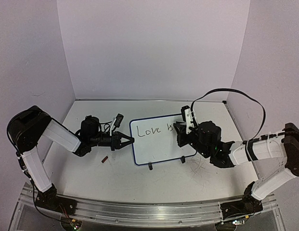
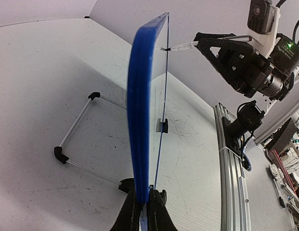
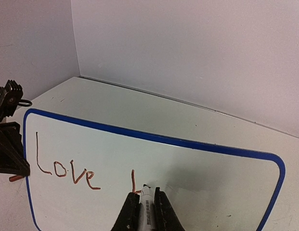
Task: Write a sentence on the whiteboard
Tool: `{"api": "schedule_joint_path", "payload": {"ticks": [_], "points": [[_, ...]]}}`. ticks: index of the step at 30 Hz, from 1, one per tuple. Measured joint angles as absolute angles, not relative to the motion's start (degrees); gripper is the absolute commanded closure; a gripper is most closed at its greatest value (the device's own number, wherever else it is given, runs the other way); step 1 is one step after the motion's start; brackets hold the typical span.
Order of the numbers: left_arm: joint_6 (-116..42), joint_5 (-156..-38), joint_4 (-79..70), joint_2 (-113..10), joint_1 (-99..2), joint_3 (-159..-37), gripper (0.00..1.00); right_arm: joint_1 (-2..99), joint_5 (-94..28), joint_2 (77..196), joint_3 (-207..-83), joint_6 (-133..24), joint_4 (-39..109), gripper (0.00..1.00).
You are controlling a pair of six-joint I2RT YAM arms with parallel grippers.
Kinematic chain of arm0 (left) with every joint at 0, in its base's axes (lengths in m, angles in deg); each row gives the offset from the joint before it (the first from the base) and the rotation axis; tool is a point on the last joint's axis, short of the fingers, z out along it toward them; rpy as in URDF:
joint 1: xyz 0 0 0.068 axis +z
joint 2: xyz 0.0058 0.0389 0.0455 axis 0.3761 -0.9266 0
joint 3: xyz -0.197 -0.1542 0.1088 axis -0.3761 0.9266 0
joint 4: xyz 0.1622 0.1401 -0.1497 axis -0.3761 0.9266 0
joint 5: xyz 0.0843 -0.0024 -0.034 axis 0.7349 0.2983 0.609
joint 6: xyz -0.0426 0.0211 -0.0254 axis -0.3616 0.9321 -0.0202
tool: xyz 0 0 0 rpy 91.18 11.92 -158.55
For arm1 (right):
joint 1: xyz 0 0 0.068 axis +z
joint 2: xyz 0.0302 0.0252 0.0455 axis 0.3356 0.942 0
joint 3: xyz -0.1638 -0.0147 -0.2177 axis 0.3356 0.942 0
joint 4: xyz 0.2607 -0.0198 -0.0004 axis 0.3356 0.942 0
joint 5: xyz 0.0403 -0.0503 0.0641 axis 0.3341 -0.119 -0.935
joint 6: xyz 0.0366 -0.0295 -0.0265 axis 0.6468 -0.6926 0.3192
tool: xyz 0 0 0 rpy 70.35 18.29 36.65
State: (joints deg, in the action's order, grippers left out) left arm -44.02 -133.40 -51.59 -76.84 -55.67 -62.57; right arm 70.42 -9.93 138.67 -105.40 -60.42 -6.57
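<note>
The whiteboard (image 1: 154, 147) with its blue rim stands tilted at the table's middle. My left gripper (image 1: 127, 141) is shut on the board's left edge. The left wrist view shows the rim (image 2: 139, 106) edge-on, pinched between the fingers of that gripper (image 2: 144, 207). My right gripper (image 3: 145, 207) is shut on a white marker (image 3: 147, 204), whose tip touches the whiteboard (image 3: 197, 168). The sentence (image 3: 67, 171) is in thin red-brown lettering: "Love", then an upright stroke with a short foot at the marker tip. From above the sentence (image 1: 151, 130) reads the same, with the right gripper (image 1: 182, 129) at its end.
A small brown-red piece (image 1: 105, 159) lies on the table left of the board. The board's black feet (image 1: 150, 167) rest on the table and a wire stand (image 2: 74, 134) props it from behind. An aluminium rail (image 1: 149, 211) runs along the near edge. Walls close in on three sides.
</note>
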Motion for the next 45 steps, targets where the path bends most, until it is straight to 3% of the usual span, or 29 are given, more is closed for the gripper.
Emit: {"api": "schedule_joint_path", "payload": {"ticks": [45], "points": [[-43.5, -133.2, -49.8, -75.8, -55.7, -62.6, 1.0, 71.4, -10.3, 139.9, -103.6, -58.0, -6.7, 1.0]]}}
